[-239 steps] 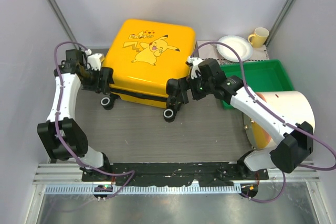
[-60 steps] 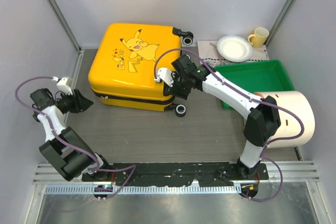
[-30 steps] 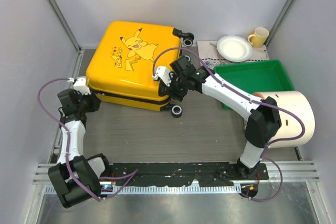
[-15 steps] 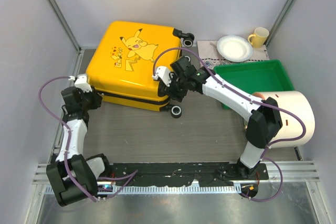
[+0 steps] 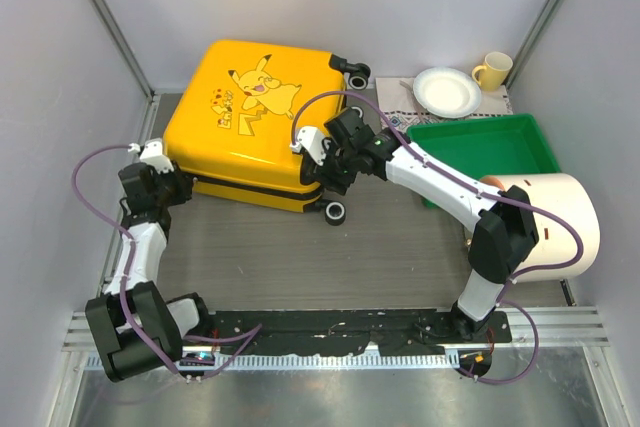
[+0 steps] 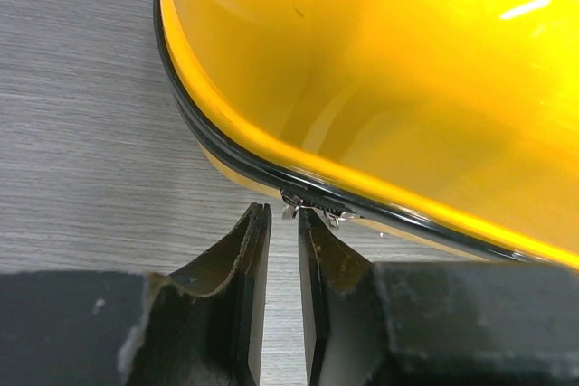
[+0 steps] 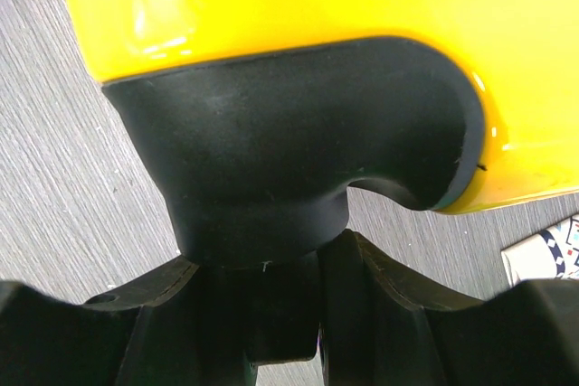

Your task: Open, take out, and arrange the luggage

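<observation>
On the desk (image 5: 300, 257), back left of centre: one yellow suitcase (image 5: 255, 117) with a cartoon print, lying flat, print side up, both shell halves together along the black zip seam. One wheel (image 5: 337, 212) shows at its near right corner and another at the far right corner. Left fingers (image 6: 249, 259): at the near left corner of the suitcase, level with the seam, drawn in to a slim gap, with the tips right at a small metal zip pull (image 6: 291, 211). The pull may sit just inside the tips, but it is too small to tell whether it is pinched. Right fingers (image 7: 389, 314): at the near right side of the suitcase, clenched from both sides on the black stem under its moulded black wheel housing (image 7: 298, 142). Right side of the desk, apart from the suitcase: one green tray (image 5: 500, 152), one large cream cylinder (image 5: 545, 217) just in front of the tray, one white plate (image 5: 447, 92), and one yellow mug (image 5: 492, 69) beside the plate in the far corner.
</observation>
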{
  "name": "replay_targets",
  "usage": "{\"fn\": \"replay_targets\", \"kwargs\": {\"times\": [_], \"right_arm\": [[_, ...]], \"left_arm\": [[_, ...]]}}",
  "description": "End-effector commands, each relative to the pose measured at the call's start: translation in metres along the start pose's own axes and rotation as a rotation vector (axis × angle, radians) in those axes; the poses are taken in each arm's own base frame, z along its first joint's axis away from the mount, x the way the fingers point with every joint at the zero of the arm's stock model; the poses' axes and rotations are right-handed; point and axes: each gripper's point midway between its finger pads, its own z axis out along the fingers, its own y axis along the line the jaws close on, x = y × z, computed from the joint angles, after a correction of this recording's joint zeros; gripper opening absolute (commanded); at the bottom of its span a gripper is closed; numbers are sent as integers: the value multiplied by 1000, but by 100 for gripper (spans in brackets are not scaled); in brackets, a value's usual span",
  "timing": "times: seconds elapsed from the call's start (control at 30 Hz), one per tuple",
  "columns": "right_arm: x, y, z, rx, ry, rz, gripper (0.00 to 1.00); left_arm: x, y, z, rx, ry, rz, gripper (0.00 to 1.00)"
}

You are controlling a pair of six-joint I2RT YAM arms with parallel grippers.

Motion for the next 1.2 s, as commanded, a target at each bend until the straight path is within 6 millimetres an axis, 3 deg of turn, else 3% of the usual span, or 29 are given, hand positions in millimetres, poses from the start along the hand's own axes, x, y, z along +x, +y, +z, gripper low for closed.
{"fn": "replay_targets", "kwargs": {"times": [0.0, 0.23, 0.47, 0.53, 0.9, 1.17], "right_arm": [[-27, -4, -15, 44, -106, 98, 1], [-24, -3, -13, 41, -99, 99, 1], [-18, -6, -16, 50, -88, 98, 1], [-13, -12, -19, 69, -78, 102, 1], [44, -53, -39, 173, 41, 131, 1], [78, -74, -50, 213, 108, 100, 1]], "left_arm": [[-23, 0, 7, 5, -91, 19, 22], [-27, -10, 9, 75, -119, 68, 21], [-28, -7, 11, 66, -124, 104, 0], [-29, -2, 10, 42, -121, 135, 0], [-51, 40, 6, 46, -130, 180, 0], [-69, 30, 18, 237, -171, 350, 0]]}}
